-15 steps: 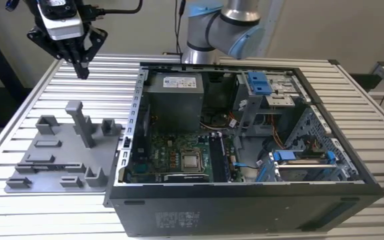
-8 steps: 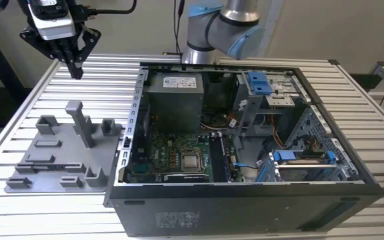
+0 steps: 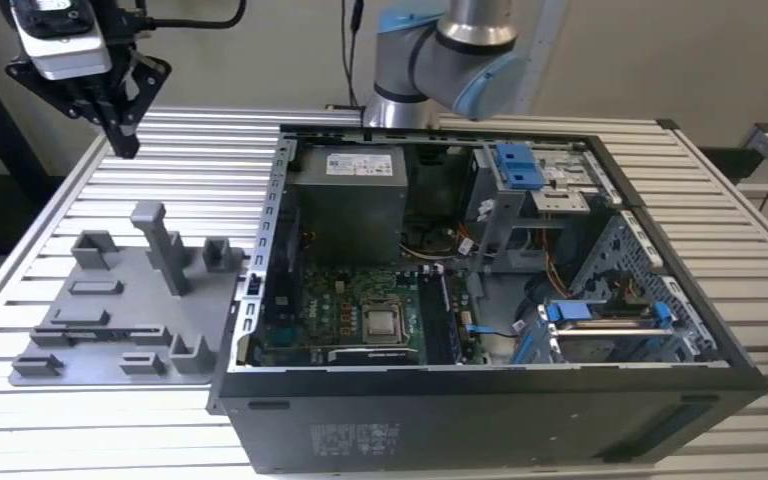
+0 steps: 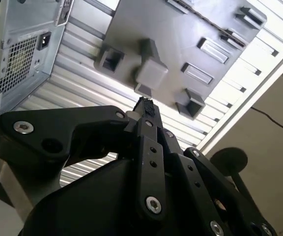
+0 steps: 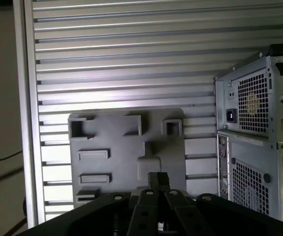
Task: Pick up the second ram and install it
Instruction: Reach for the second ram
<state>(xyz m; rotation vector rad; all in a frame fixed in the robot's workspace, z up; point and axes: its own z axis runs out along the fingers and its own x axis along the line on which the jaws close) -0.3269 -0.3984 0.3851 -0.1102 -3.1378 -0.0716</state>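
Observation:
My gripper (image 3: 124,148) hangs high over the table's far corner on the exterior view's left, beyond the grey fixture plate (image 3: 131,325). Its two black fingers meet at the tips with nothing between them, as both wrist views show (image 4: 144,104) (image 5: 157,178). The plate (image 4: 181,44) (image 5: 117,142) lies below the fingertips, with a thin ram stick held between two of its grey blocks. The second ram is that stick. The long black memory slots (image 3: 438,320) lie on the motherboard (image 3: 344,310) inside the open computer case (image 3: 491,410).
The case (image 5: 254,123) (image 4: 14,59) stands right beside the plate on the slatted aluminium table (image 3: 117,420). A tall post (image 3: 155,240) rises from the plate. The arm's base (image 3: 444,60) stands behind the case. The table's edge (image 5: 28,123) runs close to the plate.

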